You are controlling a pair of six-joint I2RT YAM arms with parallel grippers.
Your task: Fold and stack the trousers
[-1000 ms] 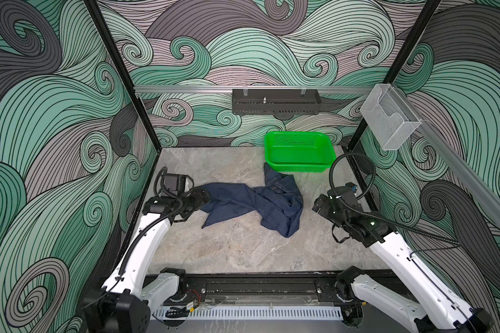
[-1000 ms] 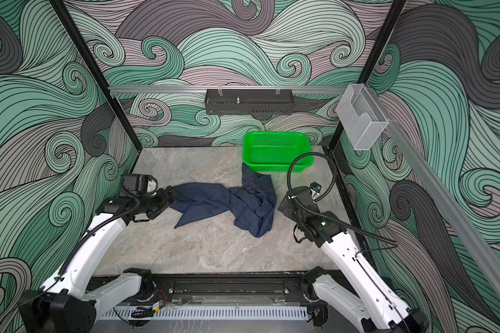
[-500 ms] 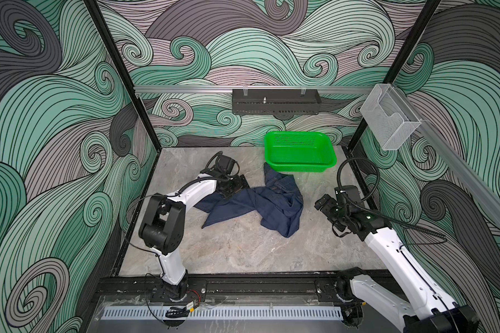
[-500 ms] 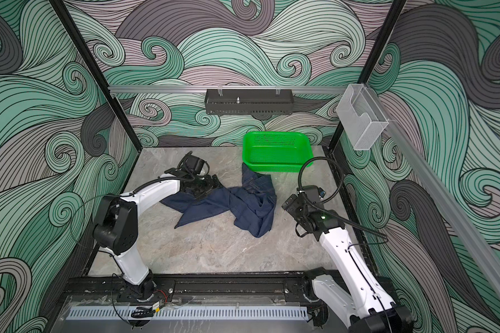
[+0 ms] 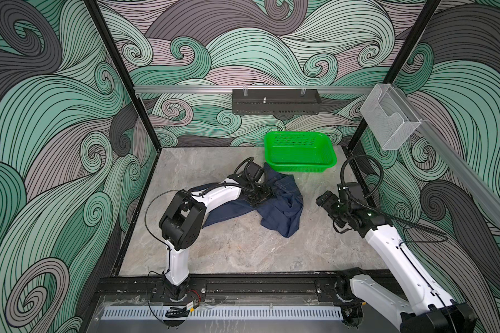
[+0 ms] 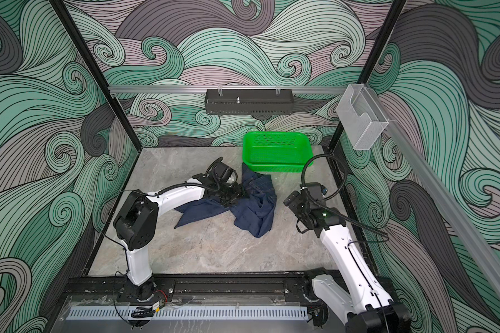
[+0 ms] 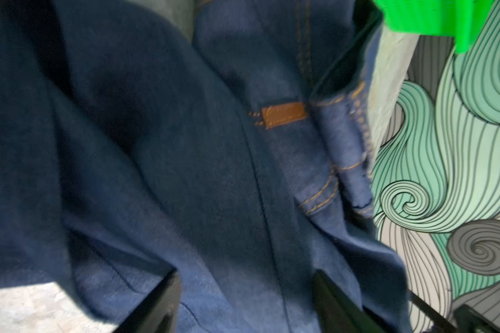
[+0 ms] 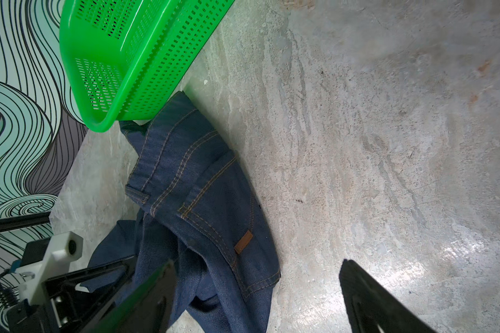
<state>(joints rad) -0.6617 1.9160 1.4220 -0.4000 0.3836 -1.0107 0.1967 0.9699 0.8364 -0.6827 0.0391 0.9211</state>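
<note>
Swung inward, the left end effector (image 5: 263, 195) now straddles the trousers (image 5: 283, 212).

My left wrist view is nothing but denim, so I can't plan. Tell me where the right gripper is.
Observer: The right gripper is over bare table, right of the trousers, clear of them.
Operator: Report its jaws.
Observer: Open; its fingers stand apart with nothing between them.
Operator: Describe how the trousers lie.
Observer: Unfolded: one leg runs beneath the left arm, the rest heaped by the green basket.
</note>
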